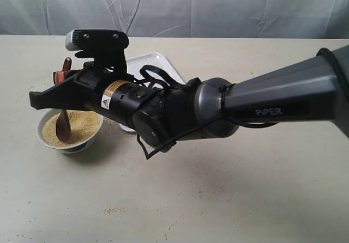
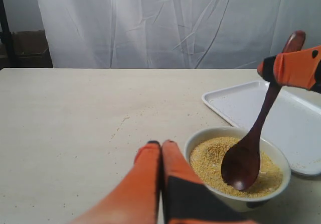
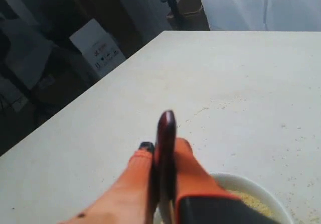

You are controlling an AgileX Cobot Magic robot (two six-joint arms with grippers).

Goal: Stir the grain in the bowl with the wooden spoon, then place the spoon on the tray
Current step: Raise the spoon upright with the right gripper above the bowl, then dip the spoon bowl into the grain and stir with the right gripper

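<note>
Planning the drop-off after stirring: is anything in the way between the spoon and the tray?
Nothing visible. The spoon only has to clear the bowl rim; the tray lies just beside it, and its visible part looks bare. The arm hides some of it in the exterior view.

Right gripper jaws clamp the wooden spoon; left gripper jaws pressed together.

Bowl left on the table, tray behind-right of it.
The wooden spoon stands in the grain in the bowl, handle up in the right gripper.
</note>
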